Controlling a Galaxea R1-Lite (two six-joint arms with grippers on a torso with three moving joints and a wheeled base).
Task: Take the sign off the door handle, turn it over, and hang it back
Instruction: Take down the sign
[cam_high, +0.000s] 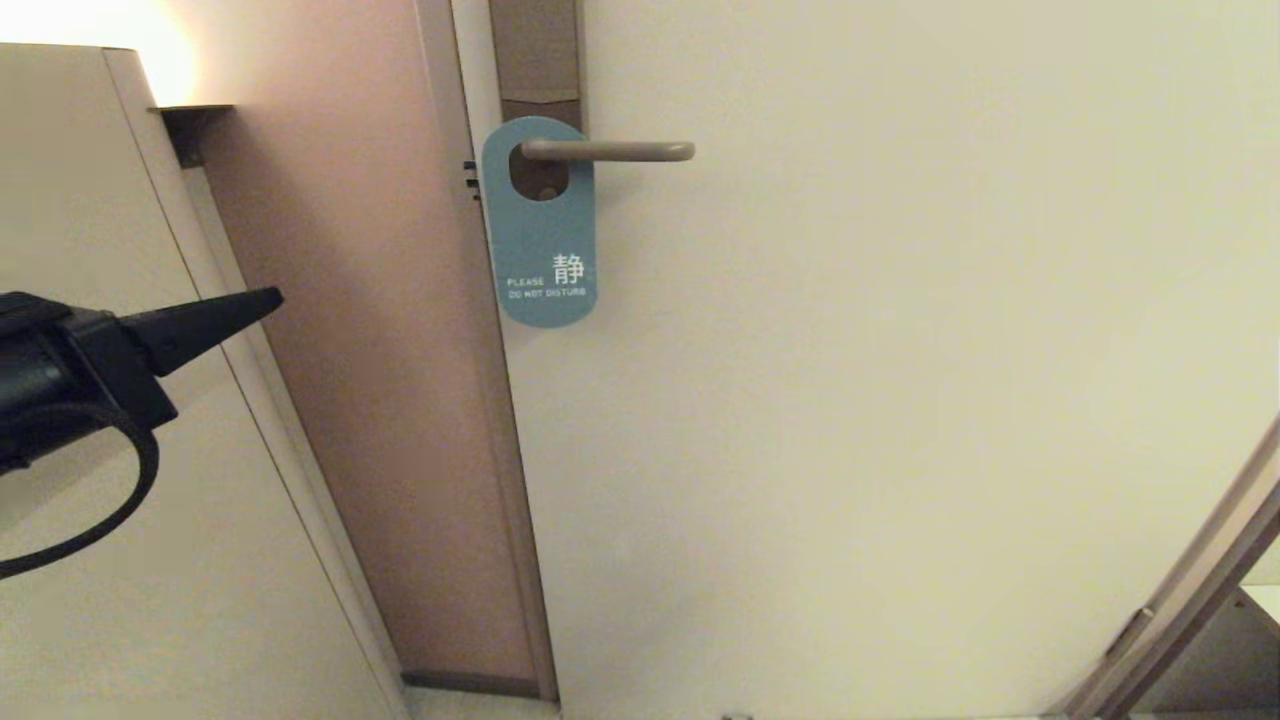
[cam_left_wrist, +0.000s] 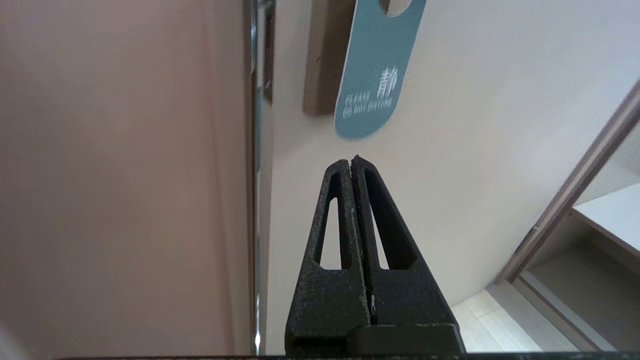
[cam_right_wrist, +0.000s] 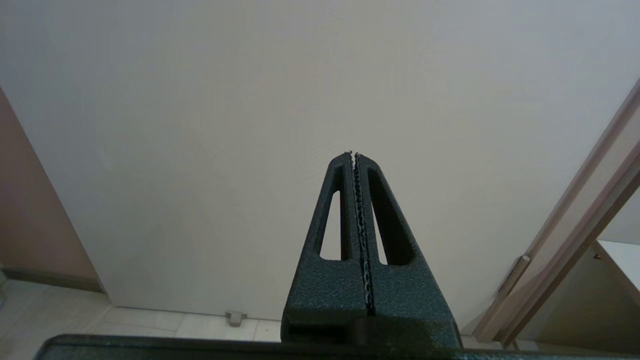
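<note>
The sign (cam_high: 540, 225) hangs by its oval hole on the handle (cam_high: 610, 151), blue face out, flat against the door (cam_high: 900, 400); nothing has touched it. The left claw (cam_high: 268, 299) is clenched and empty, tip aimed up toward the sign, which sits above and to the right of it, well apart. The right claw (cam_right_wrist: 353, 154) is likewise clenched on nothing, facing bare door. Risks, as judged: the left claw must part its fingers before arrival, or it will merely shove the card; the card is thin and lies against the door, so a finger may fail to get behind its edge; a pull outward instead of along the lever could snag the hole on the handle. The head view alone shows the handle and the hole around it; the left wrist view (cam_left_wrist: 354, 160) shows the sign's lower end (cam_left_wrist: 372, 90) nearly in line with the fingertips; the right wrist view shows neither sign nor handle.
</note>
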